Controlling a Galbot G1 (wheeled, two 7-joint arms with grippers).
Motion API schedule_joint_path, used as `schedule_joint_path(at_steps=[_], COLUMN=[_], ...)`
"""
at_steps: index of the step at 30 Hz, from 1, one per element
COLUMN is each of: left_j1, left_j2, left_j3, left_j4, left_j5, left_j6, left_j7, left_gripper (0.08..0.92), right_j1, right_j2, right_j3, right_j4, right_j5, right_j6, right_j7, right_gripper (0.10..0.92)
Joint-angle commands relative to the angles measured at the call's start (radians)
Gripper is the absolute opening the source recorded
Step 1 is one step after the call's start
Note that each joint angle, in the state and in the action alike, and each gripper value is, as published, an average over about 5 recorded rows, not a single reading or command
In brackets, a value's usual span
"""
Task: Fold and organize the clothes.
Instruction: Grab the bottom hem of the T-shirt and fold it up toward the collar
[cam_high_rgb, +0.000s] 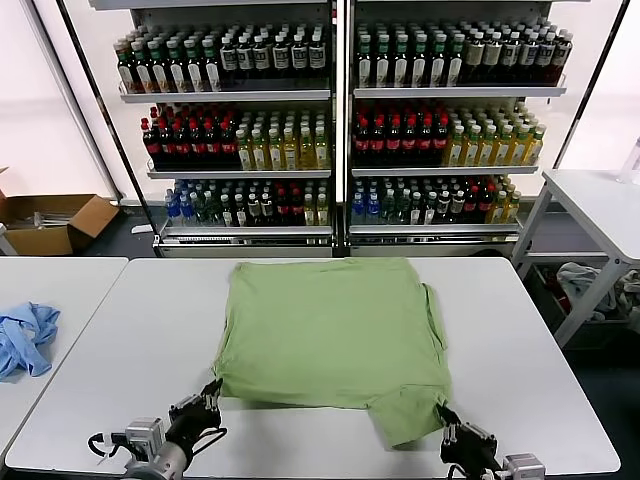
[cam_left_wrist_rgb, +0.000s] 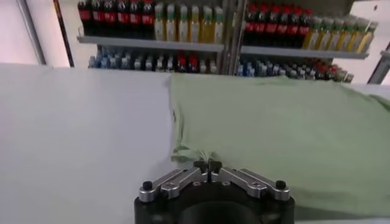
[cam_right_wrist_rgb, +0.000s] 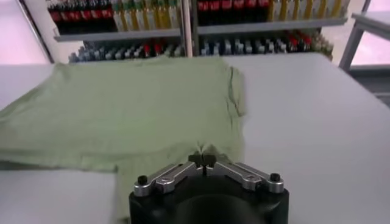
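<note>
The light green shirt (cam_high_rgb: 330, 335) lies spread flat on the white table (cam_high_rgb: 540, 380), plain side up; its collar, buttons and graphic are hidden. My left gripper (cam_high_rgb: 212, 392) is at the shirt's near left corner, shut on puckered fabric, as the left wrist view shows (cam_left_wrist_rgb: 207, 164). My right gripper (cam_high_rgb: 443, 415) is at the near right, where a flap of the shirt (cam_high_rgb: 405, 418) hangs toward the table's front edge. It is shut on the fabric edge in the right wrist view (cam_right_wrist_rgb: 203, 157). The shirt also fills part of both wrist views (cam_left_wrist_rgb: 286, 128) (cam_right_wrist_rgb: 134, 103).
A crumpled light blue garment (cam_high_rgb: 25, 338) lies on a separate table at the left. Shelves of bottles (cam_high_rgb: 340, 130) stand behind the table. A cardboard box (cam_high_rgb: 50, 222) sits on the floor at the far left. Another white table (cam_high_rgb: 600, 200) stands at the right.
</note>
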Motion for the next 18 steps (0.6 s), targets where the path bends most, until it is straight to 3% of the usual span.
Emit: schedule_joint_path(at_steps=[1, 8, 18], left_j1=[-0.184, -0.376, -0.482], left_j2=[-0.005, -0.054, -0.075], left_j3=[0.002, 0.075, 0.136], left_j4=[0.039, 0.151, 0.265], left_j5=[-0.029, -0.030, -0.017], left_j6=[-0.003, 0.048, 0.127], left_j7=[-0.004, -0.027, -0.046], left_gripper=[0.081, 0.081, 0.081], right_j1=[0.152, 0.359, 0.675], right_j2=[-0.009, -0.058, -0.081], right_j3=[0.010, -0.026, -0.196], right_j4=[-0.057, -0.210, -0.471], right_j5=[-0.012, 0.000, -0.030], right_j6=[-0.016, 0.003, 0.020], right_j7=[-0.019, -0.158, -0.275], right_gripper=[0.106, 0.106, 0.106])
